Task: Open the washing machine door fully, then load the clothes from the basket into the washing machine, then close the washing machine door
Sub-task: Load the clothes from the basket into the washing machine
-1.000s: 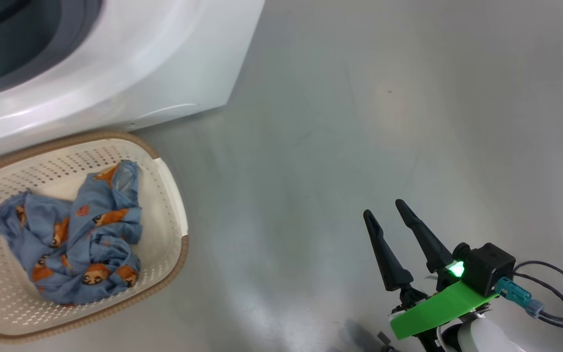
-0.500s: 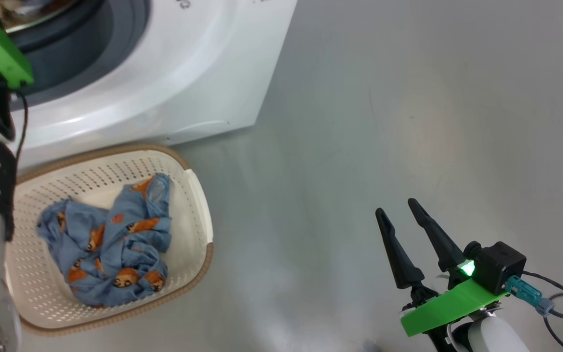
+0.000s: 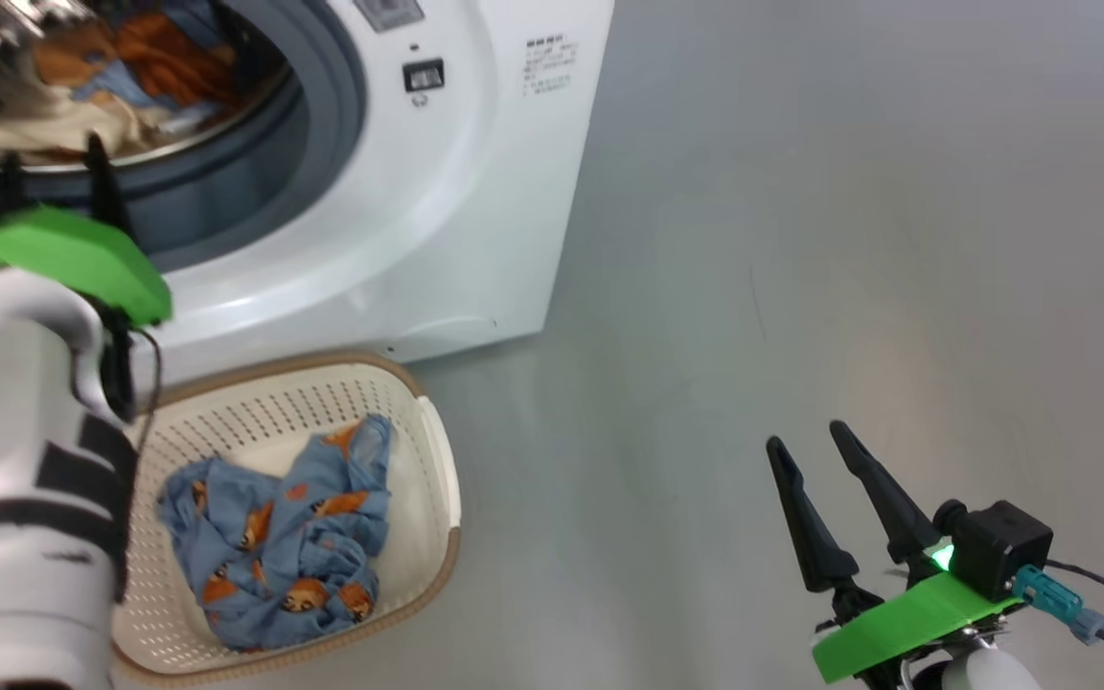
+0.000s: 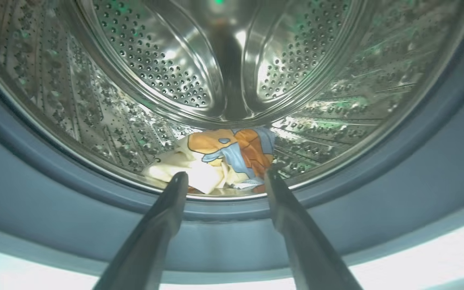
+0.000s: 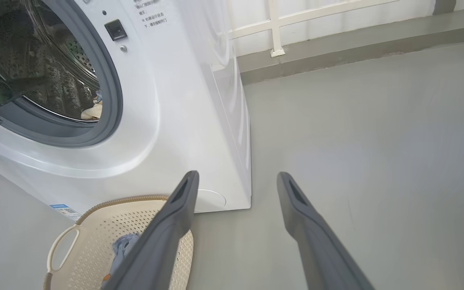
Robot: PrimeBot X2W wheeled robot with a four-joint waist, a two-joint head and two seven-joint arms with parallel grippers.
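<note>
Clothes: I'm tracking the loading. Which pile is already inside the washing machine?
The cream and orange pile lies in the drum; the blue printed pile is in the basket on the floor.

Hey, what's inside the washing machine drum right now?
A small heap of clothes, cream with orange and blue print, lies at the bottom of the drum. Anything beneath the heap is covered, so I cannot tell what lies under it.

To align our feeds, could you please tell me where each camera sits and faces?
Head view: high, looking down at basket, washing machine, floor; left forearm, right gripper show.
Left wrist view: at the machine's opening, facing the drum and clothes; open left gripper.
Right wrist view: low, facing the machine's front corner; own open fingers.
Shared: basket, in head and right wrist views.
</note>
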